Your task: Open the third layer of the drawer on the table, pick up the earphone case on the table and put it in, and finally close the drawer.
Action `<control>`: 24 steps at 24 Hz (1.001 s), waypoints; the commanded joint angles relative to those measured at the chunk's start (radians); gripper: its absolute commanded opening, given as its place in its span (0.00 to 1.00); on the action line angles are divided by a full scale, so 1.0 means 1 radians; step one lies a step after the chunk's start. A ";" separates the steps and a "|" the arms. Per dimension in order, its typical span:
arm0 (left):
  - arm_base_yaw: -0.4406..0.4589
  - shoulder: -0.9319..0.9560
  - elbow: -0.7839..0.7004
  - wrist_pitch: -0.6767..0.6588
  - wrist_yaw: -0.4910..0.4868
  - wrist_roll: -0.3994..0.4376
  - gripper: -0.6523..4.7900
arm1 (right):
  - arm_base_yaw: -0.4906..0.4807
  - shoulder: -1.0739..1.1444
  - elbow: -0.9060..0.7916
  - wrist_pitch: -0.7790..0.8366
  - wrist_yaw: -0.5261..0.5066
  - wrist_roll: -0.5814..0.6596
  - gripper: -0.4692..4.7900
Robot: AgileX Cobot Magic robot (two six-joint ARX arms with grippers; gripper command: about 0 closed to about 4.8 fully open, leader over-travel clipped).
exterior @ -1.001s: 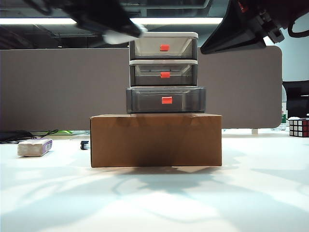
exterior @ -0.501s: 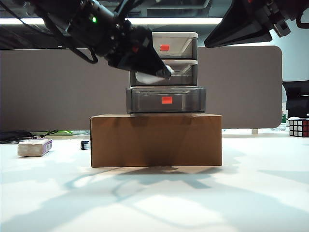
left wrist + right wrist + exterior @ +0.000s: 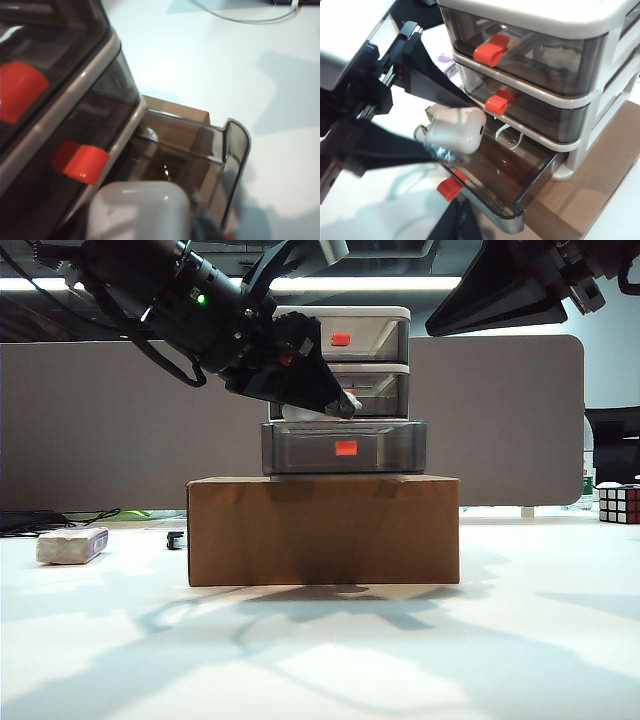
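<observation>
On the white table, before a grey partition, the drawer sits on a cardboard box, its third layer pulled out. Within the last second our left gripper has dropped from above the unit to just over that open layer, at about twelve o'clock from its red tab. Its jaws, slightly wider now, hold the earphone case, so release looks imminent. Our right gripper waits at one o'clock, jaws shut, empty.
</observation>
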 commanded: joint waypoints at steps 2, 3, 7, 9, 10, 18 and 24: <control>0.000 -0.003 0.003 0.006 0.004 -0.061 0.73 | 0.000 -0.004 0.005 0.003 -0.002 -0.003 0.08; 0.000 -0.003 0.003 0.005 0.005 -0.063 0.75 | 0.000 -0.004 0.005 0.003 -0.002 -0.003 0.08; 0.000 -0.005 0.003 -0.004 0.004 -0.068 0.75 | 0.000 -0.004 0.005 0.003 -0.002 -0.003 0.08; 0.000 -0.042 0.003 -0.050 0.004 -0.115 0.61 | 0.000 -0.004 0.005 0.002 -0.002 -0.003 0.08; 0.000 -0.079 0.003 -0.106 0.005 -0.150 0.37 | 0.000 -0.004 0.005 0.002 -0.001 -0.003 0.08; 0.001 -0.138 0.003 -0.418 0.140 -0.171 0.11 | 0.000 -0.004 0.005 0.003 -0.001 -0.003 0.08; 0.001 -0.056 0.003 -0.307 0.093 -0.230 0.11 | 0.000 -0.004 0.005 0.003 -0.001 -0.003 0.08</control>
